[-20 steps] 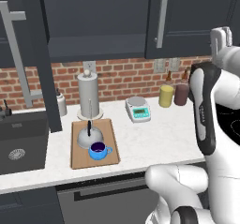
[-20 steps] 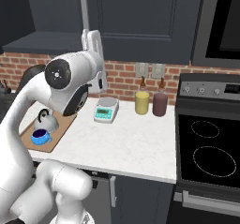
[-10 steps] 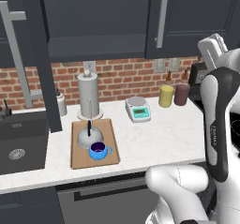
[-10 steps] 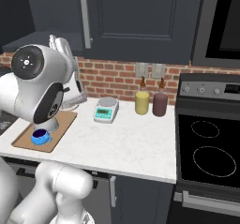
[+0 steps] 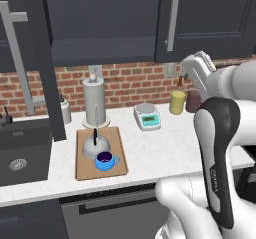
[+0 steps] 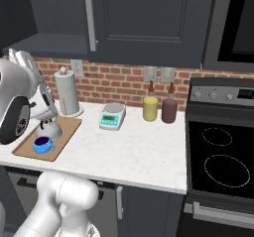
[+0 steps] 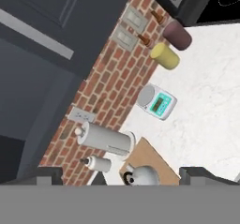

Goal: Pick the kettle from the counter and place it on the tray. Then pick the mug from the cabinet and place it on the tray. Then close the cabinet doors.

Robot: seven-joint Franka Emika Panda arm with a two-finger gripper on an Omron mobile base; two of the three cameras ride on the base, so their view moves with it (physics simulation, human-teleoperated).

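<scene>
Hand view first: looks along a gripper (image 7: 124,174) spread wide and holding nothing, down toward the kettle (image 7: 143,175) on the tray (image 7: 152,158). Left base view next: finds kettle and mug (image 5: 104,160) together on that tray, touching or nearly so, near the front of the counter (image 5: 165,143). Leaves only the cabinet doors to deal with, judging by that. Puts one door (image 5: 43,58) swung out edge-on toward the camera, its bar handle (image 5: 19,58) to the left, and the other door (image 5: 210,18) shut.

Could go wrong in the swing across. Has to carry a raised hand from right of the tray over to the open door, and risks clipping the paper-towel roll (image 5: 95,103) or the kettle's thin upright handle if brought low. Could also slip off the door's narrow edge, or catch a spread finger behind the bar handle and tug the door the wrong way. Might bounce the door back off the frame if shoved hard.

Hard to read: hides the fingertips behind the hand's white casing in both base views. Cuts off the open door's top and hinge at the frame edge. Loses the inside of the cabinet (image 5: 105,28) in dark shade; possibly bare, but cannot tell.
</scene>
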